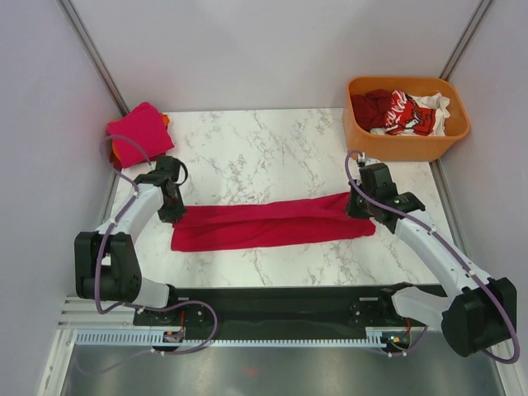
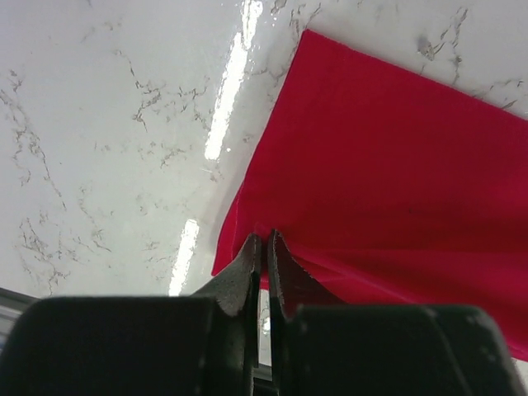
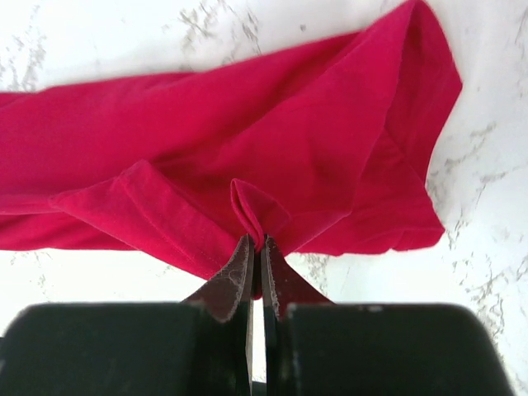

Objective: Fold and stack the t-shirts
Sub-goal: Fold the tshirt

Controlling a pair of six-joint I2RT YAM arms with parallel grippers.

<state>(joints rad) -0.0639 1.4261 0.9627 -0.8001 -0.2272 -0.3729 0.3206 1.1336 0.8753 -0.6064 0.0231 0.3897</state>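
Note:
A crimson t-shirt (image 1: 272,225) lies folded into a long band across the marble table. My left gripper (image 1: 173,213) is shut on the band's left end; in the left wrist view the gripper (image 2: 266,241) pinches the cloth's edge (image 2: 388,173). My right gripper (image 1: 358,206) is shut on the right end; in the right wrist view the gripper (image 3: 256,243) holds a small pleat of the shirt (image 3: 272,148). A folded pink-red t-shirt (image 1: 139,132) lies at the far left corner with orange cloth (image 1: 166,120) showing under it.
An orange plastic tub (image 1: 407,144) stands at the far right, holding dark red (image 1: 371,106), red-and-white printed (image 1: 406,113) and white (image 1: 433,106) shirts. Grey walls close in left and right. A black base rail (image 1: 272,305) runs along the near edge.

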